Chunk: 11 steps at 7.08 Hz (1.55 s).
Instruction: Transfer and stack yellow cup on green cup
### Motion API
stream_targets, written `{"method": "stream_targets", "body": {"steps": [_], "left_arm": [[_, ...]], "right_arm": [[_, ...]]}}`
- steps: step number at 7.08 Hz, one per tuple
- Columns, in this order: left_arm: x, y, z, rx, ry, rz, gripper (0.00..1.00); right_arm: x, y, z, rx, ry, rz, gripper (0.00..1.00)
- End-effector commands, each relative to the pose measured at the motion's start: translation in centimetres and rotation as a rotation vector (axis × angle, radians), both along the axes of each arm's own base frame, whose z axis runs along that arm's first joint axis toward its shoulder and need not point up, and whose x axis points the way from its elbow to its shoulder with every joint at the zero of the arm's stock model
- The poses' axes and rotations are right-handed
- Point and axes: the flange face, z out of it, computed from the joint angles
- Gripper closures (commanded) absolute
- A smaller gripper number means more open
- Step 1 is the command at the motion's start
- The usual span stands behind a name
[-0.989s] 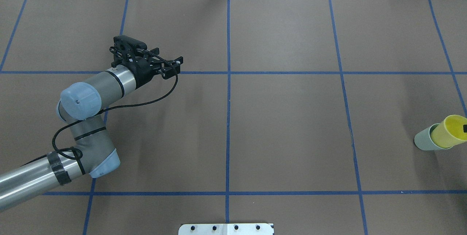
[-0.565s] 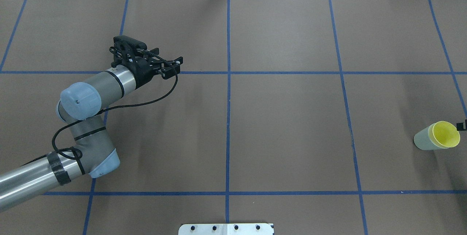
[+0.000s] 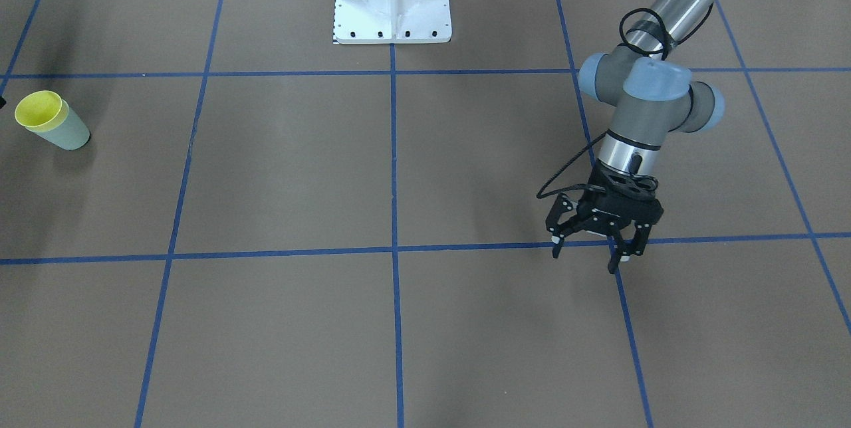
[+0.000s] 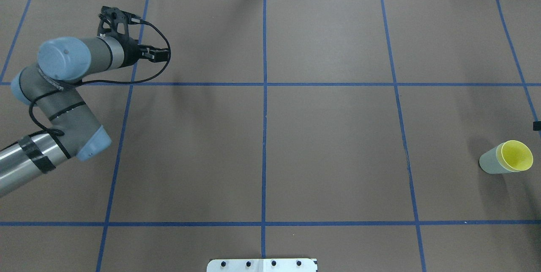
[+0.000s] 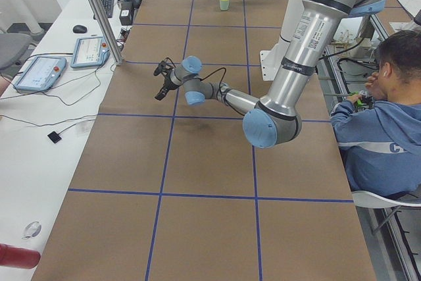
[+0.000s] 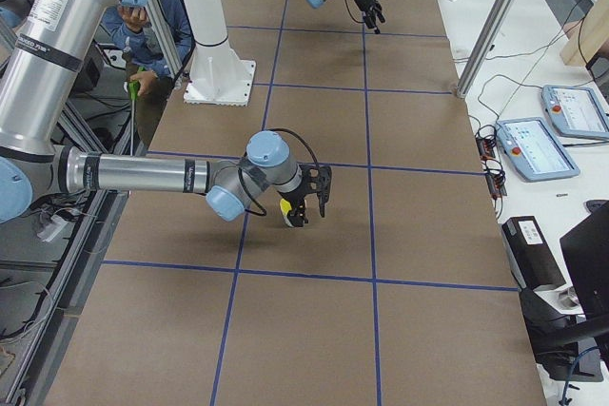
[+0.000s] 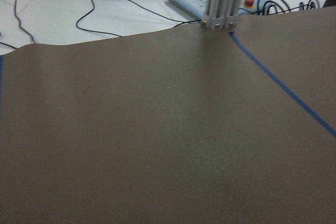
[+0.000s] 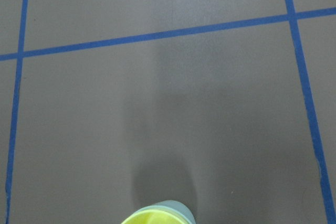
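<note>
Yellow cup (image 4: 515,156) sits inside the green cup (image 4: 489,163), out at about 3 o'clock on the table (image 4: 329,145), close to the edge of the overhead view. The two cups stand up together as one, so the stacking looks done to me. Nothing is holding them.

The right gripper (image 6: 309,212) hangs near the cups and does not touch them in the overhead view. The left gripper (image 3: 585,259) is far off at about 10 o'clock. Its jaws are wide apart with nothing between them. I think it is there to keep out of the way, since it has no job with the cups.

Most of the yellow cup is hidden inside the green one. Only its rim and its inside show. The right gripper is cut off in the overhead view, where just a tiny black bit peeks in at the edge. Its own camera shows no fingers, only the top of the cups at 6 o'clock, so I cannot tell if its jaws are apart or together
</note>
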Motion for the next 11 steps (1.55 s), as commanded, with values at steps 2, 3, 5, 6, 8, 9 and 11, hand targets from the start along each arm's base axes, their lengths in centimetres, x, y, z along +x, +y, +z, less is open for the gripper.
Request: {"method": "stream_targets", "body": {"steps": [2,3,5,6,8,9,11], "left_arm": [[-11.1,-3.6,7.9,-0.282,-0.19,0.169,0.01],[-19.6,-5.1,7.0,-0.419,-0.059,0.214,0.01],[-38.2,-1.0,14.3,-0.314,-0.054,0.293,0.0],[-42.0,2.8,19.7,-0.367,-0.076,0.295,0.0],[-44.3,8.1,25.0,-0.432,-0.076,0.293,0.0],[-45.7,11.2,26.1,-0.464,-0.056,0.261,0.0],[-47.1,13.7,24.9,-0.492,-0.107,0.186,0.0]], "right_arm": [[2.4,-2.6,2.6,0.02,0.052,-0.041,0.0],[2.9,-2.4,2.3,0.01,-0.004,-0.062,0.0],[5.0,-5.3,3.9,0.003,0.027,-0.054,0.0],[5.6,-7.0,5.0,0.0,0.046,-0.066,0.0],[6.5,-7.1,5.9,-0.026,0.052,-0.05,0.0],[6.3,-8.9,4.8,-0.039,0.053,-0.052,0.0],[6.5,-11.4,3.5,-0.073,0.085,-0.115,0.0]]}}
